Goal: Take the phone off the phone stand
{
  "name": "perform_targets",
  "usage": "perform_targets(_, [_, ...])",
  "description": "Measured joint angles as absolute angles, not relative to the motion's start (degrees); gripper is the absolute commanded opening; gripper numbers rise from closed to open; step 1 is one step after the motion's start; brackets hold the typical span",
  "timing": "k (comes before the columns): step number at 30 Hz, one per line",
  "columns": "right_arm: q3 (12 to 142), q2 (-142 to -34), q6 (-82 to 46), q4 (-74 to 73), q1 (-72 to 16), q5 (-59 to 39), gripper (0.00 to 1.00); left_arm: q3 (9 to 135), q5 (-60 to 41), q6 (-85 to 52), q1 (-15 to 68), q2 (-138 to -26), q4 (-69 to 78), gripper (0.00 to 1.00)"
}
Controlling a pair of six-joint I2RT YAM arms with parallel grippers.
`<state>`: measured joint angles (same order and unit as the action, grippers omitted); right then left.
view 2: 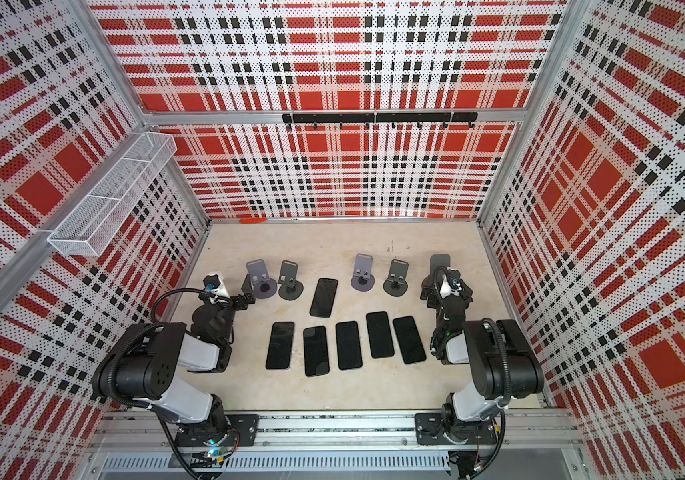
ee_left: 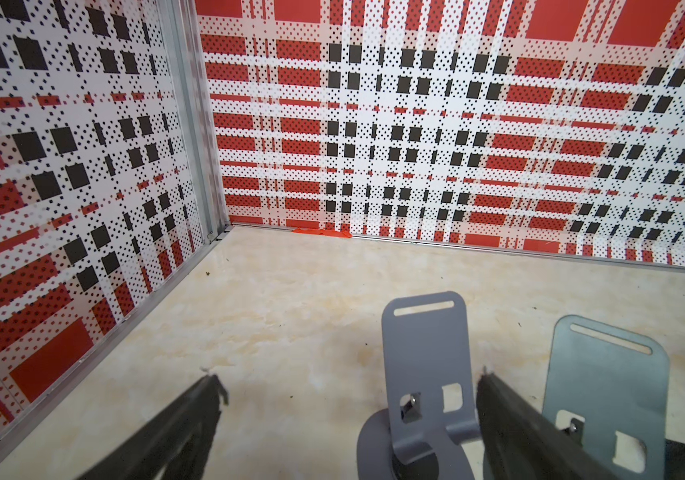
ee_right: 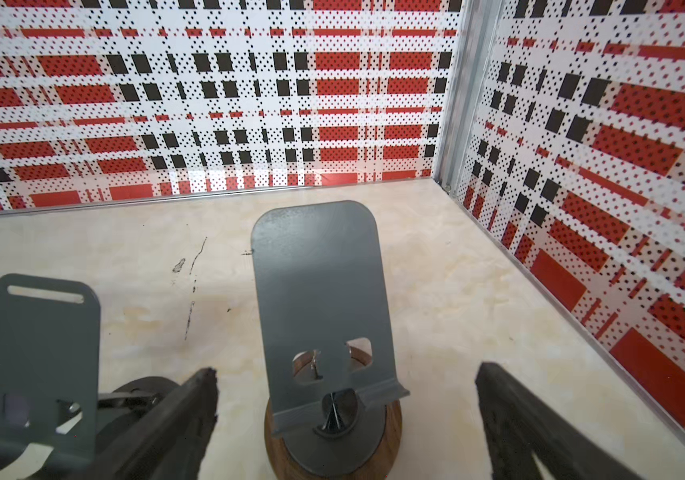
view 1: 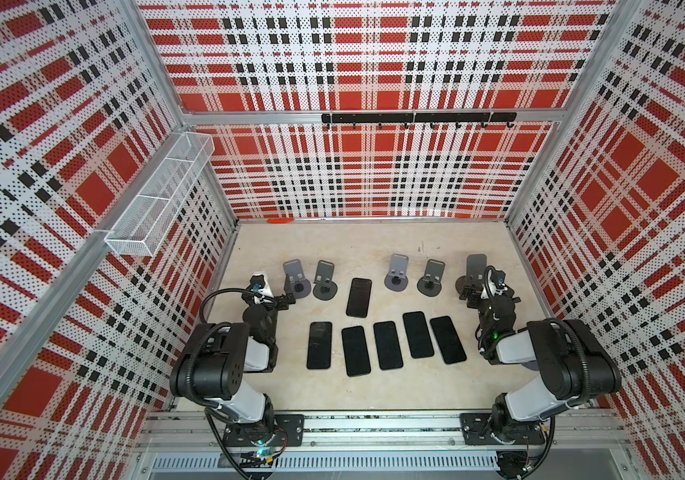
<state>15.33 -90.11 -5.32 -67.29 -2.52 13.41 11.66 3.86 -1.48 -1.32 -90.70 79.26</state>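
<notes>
Several grey phone stands [view 1: 397,274] stand in a row across the table, and each one I can see is bare. Several black phones [view 1: 358,297] lie flat on the table in front of them. My left gripper [view 1: 287,301] [ee_left: 348,378] is open and holds nothing; it sits raised beside the leftmost stand [ee_left: 424,345], which stands close to one of its fingers [ee_left: 511,415]. My right gripper [view 1: 469,291] [ee_right: 345,372] is open too, its fingers short of the rightmost stand [ee_right: 320,282], which has a wooden base, without touching it.
Plaid walls close in the table [view 1: 374,386] on three sides. A white wire basket [view 1: 158,195] hangs on the left wall and a black hook rail [view 1: 415,118] on the back wall. An orange piece [view 1: 280,220] lies at the back edge.
</notes>
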Motion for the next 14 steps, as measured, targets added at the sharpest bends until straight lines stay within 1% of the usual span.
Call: perform_targets(14, [15.4,-90.11,-5.15,-66.04,-2.55,12.97,1.0,11.66,3.86,-1.48,-1.32,-90.7,79.26,0.98])
